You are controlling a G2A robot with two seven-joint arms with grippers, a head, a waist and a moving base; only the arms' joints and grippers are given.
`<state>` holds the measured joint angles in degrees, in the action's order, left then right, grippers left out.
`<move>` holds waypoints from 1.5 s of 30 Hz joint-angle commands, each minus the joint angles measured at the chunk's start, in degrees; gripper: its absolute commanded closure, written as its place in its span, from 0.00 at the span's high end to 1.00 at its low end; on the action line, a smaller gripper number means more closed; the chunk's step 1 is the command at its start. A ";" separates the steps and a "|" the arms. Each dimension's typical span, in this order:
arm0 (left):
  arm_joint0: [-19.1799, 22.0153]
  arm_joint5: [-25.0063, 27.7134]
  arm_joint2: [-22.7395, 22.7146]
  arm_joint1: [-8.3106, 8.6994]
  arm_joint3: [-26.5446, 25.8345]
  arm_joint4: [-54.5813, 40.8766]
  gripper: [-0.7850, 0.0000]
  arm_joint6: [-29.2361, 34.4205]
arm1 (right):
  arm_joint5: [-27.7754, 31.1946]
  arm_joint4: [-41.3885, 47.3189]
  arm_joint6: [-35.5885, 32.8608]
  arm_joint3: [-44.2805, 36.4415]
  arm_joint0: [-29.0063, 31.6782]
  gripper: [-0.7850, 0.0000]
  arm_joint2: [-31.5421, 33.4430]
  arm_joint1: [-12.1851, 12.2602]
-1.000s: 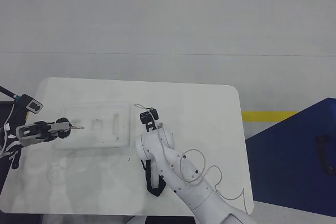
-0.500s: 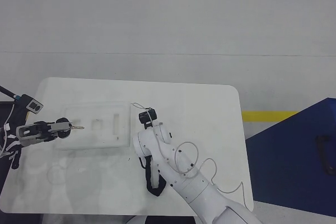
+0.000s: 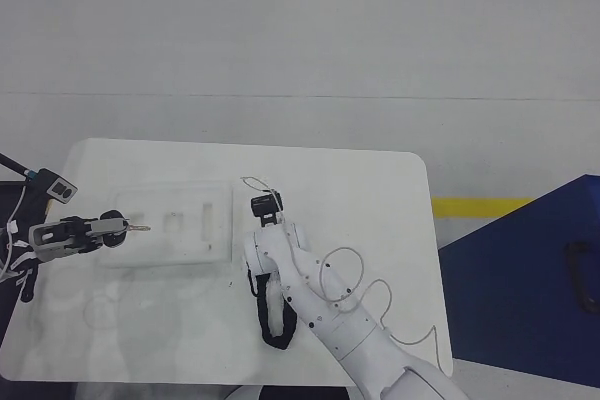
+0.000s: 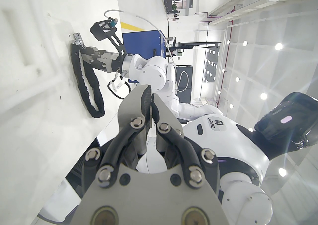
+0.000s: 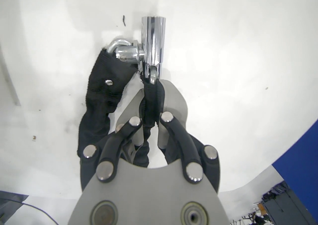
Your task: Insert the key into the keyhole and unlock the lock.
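Right end effector [image 5: 155,91]: pinched on chain [image 5: 99,101] beside lock [image 5: 152,42].
Left end effector [image 4: 150,96]: pinched on key [image 3: 138,228].
Risk judged: keyhole missed through lock swivelling.

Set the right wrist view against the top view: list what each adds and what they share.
Right wrist view: the chrome lock cylinder close up, with the right gripper shut on the black chain sleeve just beneath it. Top view: the left gripper holding the key over the white foam tray, apart from the lock cylinder. Both: the chain sleeve lying on the white table.
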<state>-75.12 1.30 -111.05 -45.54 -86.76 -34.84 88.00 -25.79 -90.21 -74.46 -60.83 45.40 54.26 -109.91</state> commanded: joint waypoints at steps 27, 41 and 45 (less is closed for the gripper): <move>0.00 0.00 0.00 0.00 0.00 0.00 0.00 0.00 | 51.28 49.17 6.81 -30.60 21.52 0.00 25.05 6.66; 0.00 0.00 0.00 0.00 0.00 0.00 0.00 0.00 | 66.84 66.59 14.06 -30.96 25.57 0.00 24.24 8.51; 0.00 0.00 0.00 0.00 0.00 0.00 0.00 0.00 | 69.39 76.92 13.77 -29.27 24.14 0.00 21.13 9.92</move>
<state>-75.12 1.30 -111.05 -45.54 -86.76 -34.84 88.00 43.69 -16.54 -60.97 -90.48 70.12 76.82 -100.49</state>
